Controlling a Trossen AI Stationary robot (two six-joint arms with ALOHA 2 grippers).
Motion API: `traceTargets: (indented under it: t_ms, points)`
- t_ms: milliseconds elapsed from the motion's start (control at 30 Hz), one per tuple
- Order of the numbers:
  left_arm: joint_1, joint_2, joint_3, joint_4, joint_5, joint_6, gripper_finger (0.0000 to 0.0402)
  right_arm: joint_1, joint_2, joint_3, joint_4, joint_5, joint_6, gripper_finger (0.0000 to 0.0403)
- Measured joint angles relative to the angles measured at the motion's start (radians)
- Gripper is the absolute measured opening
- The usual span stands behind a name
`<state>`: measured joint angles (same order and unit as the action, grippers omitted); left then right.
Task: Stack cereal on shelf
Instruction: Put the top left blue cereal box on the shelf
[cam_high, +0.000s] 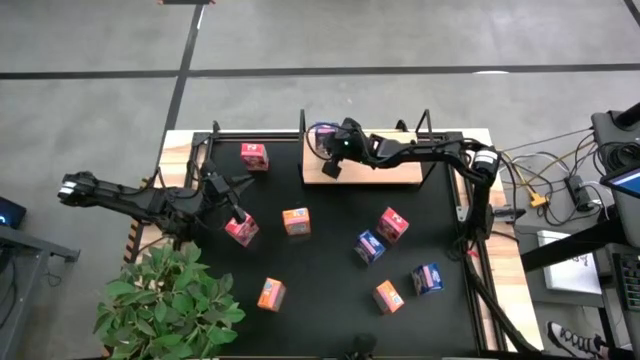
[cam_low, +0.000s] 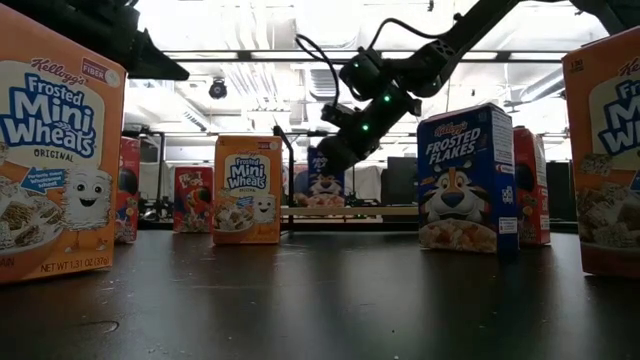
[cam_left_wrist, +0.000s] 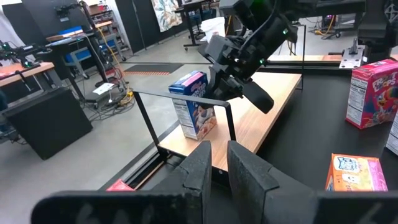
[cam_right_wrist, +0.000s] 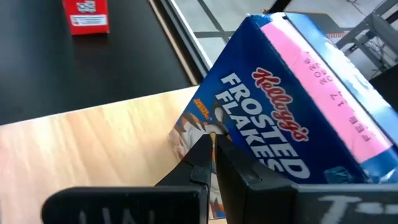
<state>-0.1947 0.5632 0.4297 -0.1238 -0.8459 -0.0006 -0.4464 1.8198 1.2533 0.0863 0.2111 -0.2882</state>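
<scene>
The left pincer (cam_high: 238, 216) hung well left of the shelf (cam_high: 400, 172), fingers together on nothing, its tips just over a red-pink box (cam_high: 242, 230) — the nearer arm for that one. Between it and the shelf's left end stood another red-pink box (cam_high: 254, 156). On the black tabletop (cam_high: 330, 260) in front of the shelf lay six more: two orange (cam_high: 296, 221) (cam_high: 271, 294), then a blue (cam_high: 369, 246), a red-pink (cam_high: 392, 225), an orange (cam_high: 388, 297) and a blue (cam_high: 427, 278).

The shelf held one blue box (cam_left_wrist: 194, 104) at its left end — nothing else on the board. The right pincer (cam_high: 333, 163) hovered right beside it, fingers closed and apparently empty; the box seemed tilted off it, likely just set down. My guess is that box is placed.
</scene>
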Motion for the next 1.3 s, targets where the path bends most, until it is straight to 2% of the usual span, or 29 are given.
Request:
traceTargets:
  t_ms: [667,1300]
  points:
    - [0.0,0.0,0.0,0.004,0.0,0.0,0.0035,-0.013,0.06,0.019,0.023,0.0,-0.036,0.0011]
    - [0.0,0.0,0.0,0.004,0.0,-0.002,0.0035,0.0,0.035,0.025,-0.023,0.025,-0.071,0.0011]
